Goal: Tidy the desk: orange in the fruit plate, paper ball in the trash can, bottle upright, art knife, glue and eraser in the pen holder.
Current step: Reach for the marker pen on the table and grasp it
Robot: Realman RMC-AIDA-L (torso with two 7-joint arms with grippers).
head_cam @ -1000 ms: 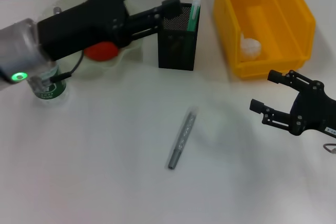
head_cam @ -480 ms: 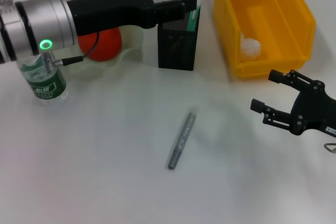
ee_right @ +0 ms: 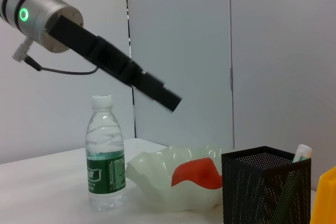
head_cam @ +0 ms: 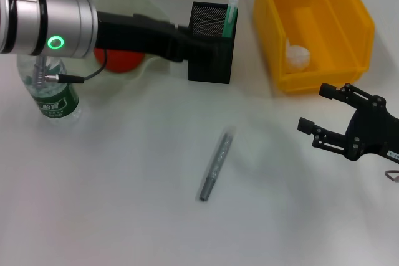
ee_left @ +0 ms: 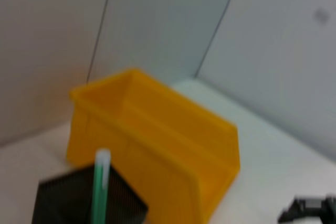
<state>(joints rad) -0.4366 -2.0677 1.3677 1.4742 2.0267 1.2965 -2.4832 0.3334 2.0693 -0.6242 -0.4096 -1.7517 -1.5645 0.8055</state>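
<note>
My left arm reaches in from the left, and the left gripper (head_cam: 201, 48) ends at the front left corner of the black mesh pen holder (head_cam: 215, 60). A green glue stick (head_cam: 230, 17) stands in the holder. The grey art knife (head_cam: 215, 166) lies loose on the table in front. The orange (head_cam: 118, 60) rests in the pale fruit plate (head_cam: 146, 14). The bottle (head_cam: 55, 95) stands upright at the left. A paper ball (head_cam: 298, 54) lies in the yellow trash can (head_cam: 349, 23). My right gripper (head_cam: 315, 109) hovers open and empty at the right. The eraser is out of view.
The right wrist view shows the bottle (ee_right: 105, 156), fruit plate (ee_right: 157, 179), orange (ee_right: 197, 174) and pen holder (ee_right: 262, 192) in a row, with my left arm above them. The left wrist view looks over the pen holder (ee_left: 68, 203) at the trash can (ee_left: 168, 135).
My left arm has swung its wrist from above the fruit plate and holder's rim to the holder's front left corner. The bottle and orange show more. The right arm has not moved.
</note>
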